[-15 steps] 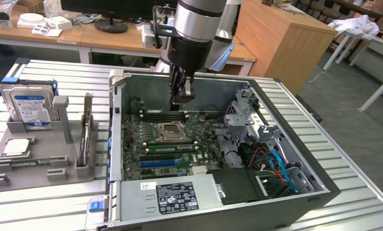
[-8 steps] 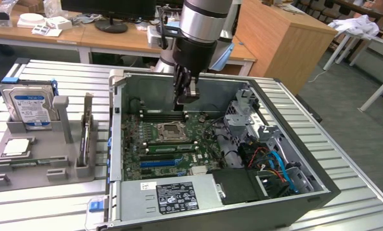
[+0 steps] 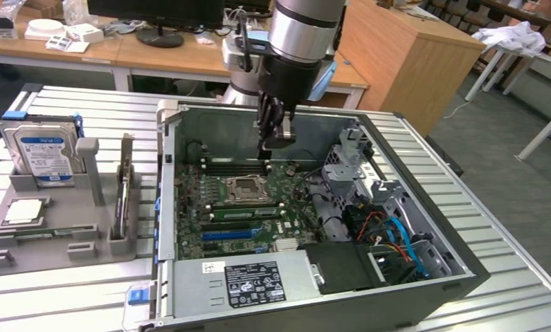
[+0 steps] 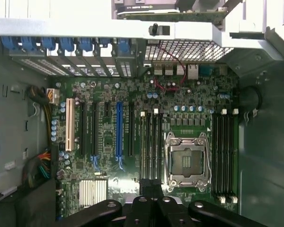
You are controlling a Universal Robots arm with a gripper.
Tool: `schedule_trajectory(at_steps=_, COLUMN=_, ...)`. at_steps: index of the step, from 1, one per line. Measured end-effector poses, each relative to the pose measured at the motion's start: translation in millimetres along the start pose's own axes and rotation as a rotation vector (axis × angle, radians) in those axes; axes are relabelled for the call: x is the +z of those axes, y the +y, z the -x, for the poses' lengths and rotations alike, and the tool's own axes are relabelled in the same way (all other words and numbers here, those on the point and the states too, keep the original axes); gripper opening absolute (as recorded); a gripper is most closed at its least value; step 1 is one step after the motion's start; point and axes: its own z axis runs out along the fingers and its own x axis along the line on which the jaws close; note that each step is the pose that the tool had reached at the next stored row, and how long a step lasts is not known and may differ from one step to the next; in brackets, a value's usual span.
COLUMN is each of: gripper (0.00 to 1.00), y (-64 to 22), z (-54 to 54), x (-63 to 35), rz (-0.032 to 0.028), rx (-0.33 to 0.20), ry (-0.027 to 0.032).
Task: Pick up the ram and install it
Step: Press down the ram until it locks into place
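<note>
Labels on the hard drive (image 3: 41, 153) and power supply (image 3: 254, 283) are unreadable.

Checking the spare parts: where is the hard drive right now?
The hard drive stands at the exterior view's left, in the grey tray beside the open computer case.

The black, closed two-finger gripper (image 3: 277, 142) on the silver arm hangs inside the open grey metal computer case (image 3: 423, 277), just at 12 o'clock of the green motherboard's (image 3: 248, 221) square silver processor socket (image 3: 248, 190). At 9 o'clock of the case, a grey plastic holder tray (image 3: 63, 242) carries a silver hard drive (image 3: 43, 153) with a blue-white label.
</note>
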Motion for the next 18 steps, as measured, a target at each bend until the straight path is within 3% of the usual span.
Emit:
schedule_trajectory(at_steps=6, gripper=0.10, y=-9.2, z=0.0, x=-0.3, rz=0.0000, rx=0.000, ry=0.0000)
schedule_trajectory(at_steps=18, gripper=0.10, y=-9.7, z=0.1, x=-0.2, rz=0.0000, rx=0.000, ry=-0.0001)
